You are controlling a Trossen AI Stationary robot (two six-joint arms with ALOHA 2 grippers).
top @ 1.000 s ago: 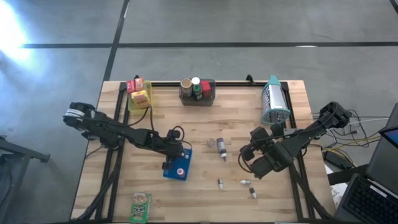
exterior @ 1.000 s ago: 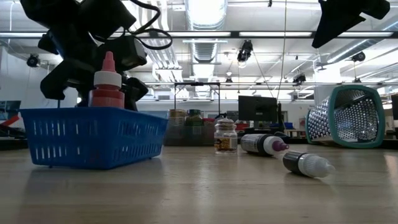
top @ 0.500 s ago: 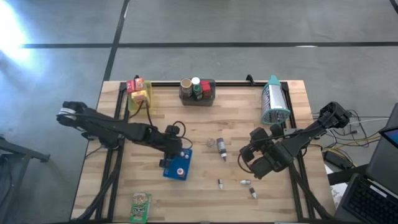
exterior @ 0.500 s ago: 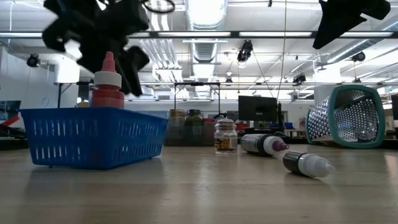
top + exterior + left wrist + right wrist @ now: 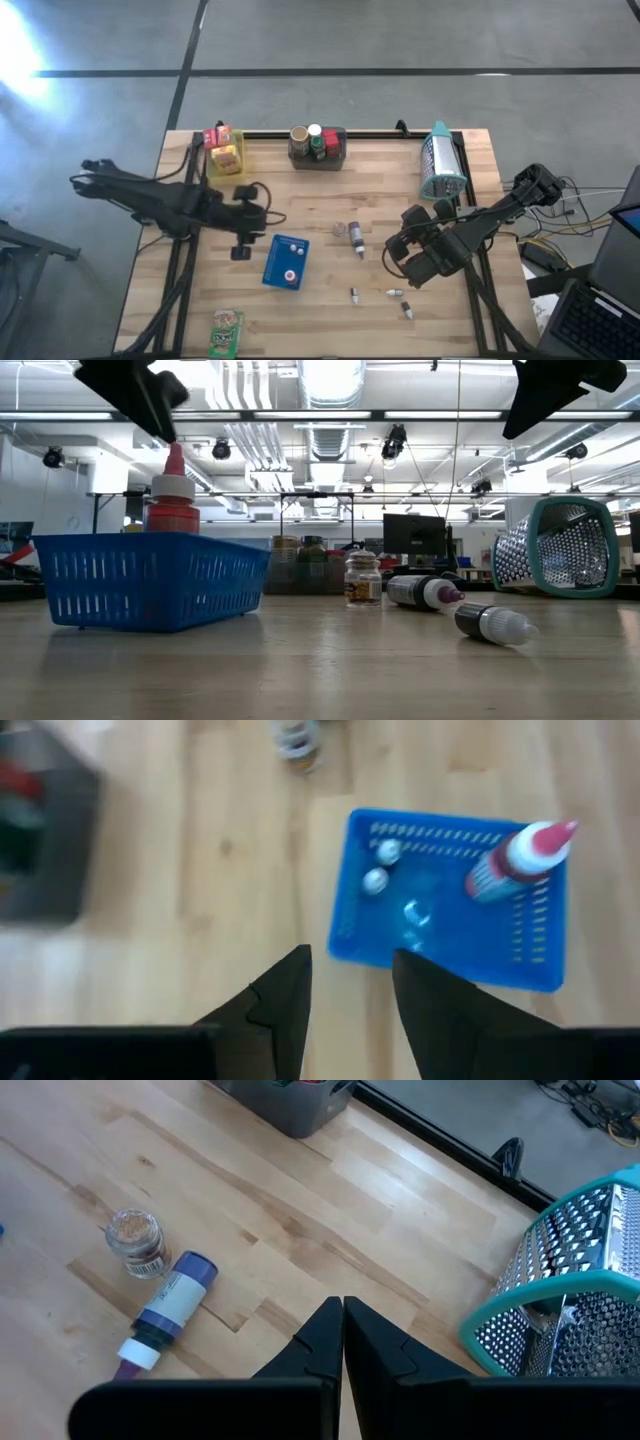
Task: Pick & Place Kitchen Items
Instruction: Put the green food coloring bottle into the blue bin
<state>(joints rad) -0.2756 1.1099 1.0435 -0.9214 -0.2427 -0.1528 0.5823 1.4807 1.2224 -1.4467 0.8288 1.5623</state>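
Observation:
A blue tray (image 5: 286,262) lies left of the table's middle. A red bottle with a white cap (image 5: 515,865) stands upright in it, beside two small white pieces (image 5: 378,870). My left gripper (image 5: 242,246) hangs above the table just left of the tray. It is open, with nothing between its fingers (image 5: 285,995). A small jar (image 5: 343,229) stands at mid-table and a purple-capped bottle (image 5: 357,242) lies beside it. Three tiny bottles (image 5: 394,293) lie nearer the front edge. My right gripper (image 5: 394,256) hovers shut, right of the jar.
A green packet (image 5: 227,333) lies at the front left. Yellow and red boxes (image 5: 224,150) sit at the back left. A grey bin (image 5: 318,147) with cans is at the back middle. A teal-rimmed grater (image 5: 440,168) lies on its side at the back right.
My left gripper has risen from over the blue tray and drawn back toward the table's left edge, away from the red bottle. The bottle stays upright in the tray. My right arm has kept still.

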